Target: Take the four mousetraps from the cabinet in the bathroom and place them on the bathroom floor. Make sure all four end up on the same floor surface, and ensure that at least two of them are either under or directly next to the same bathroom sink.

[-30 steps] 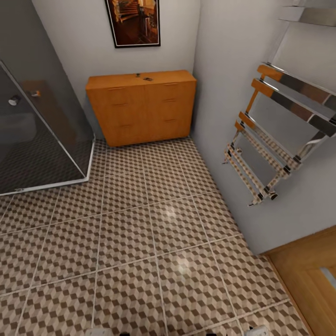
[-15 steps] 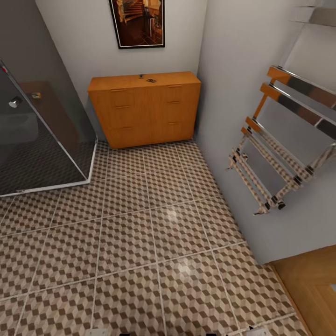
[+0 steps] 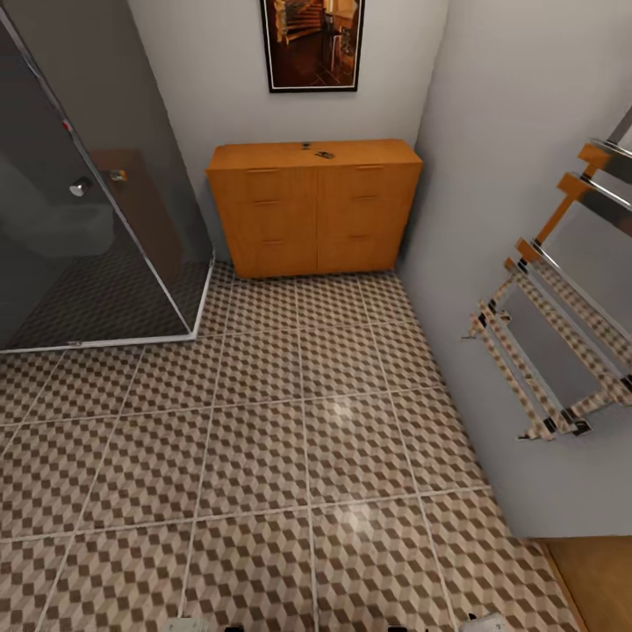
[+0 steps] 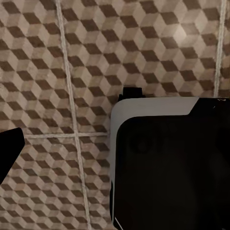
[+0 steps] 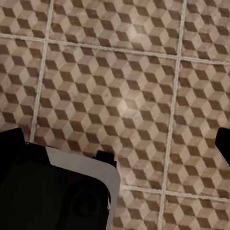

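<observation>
Standing against the far wall, the cabinet carries small dark bits on top — too small to name. Beside it: glass shower, towel rail; bathroom floor before it. Either tool's state — open and empty.

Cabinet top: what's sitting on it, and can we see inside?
Two small dark items lie on the cabinet top near the back wall, too small to identify. All fronts are closed, so the inside is hidden.

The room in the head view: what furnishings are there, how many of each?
Cabinet: 1
Picture: 1
Shower screen: 1
Towel rail: 1
Small dark items on the cabinet top: 2, too small to identify
Total: 6
</observation>
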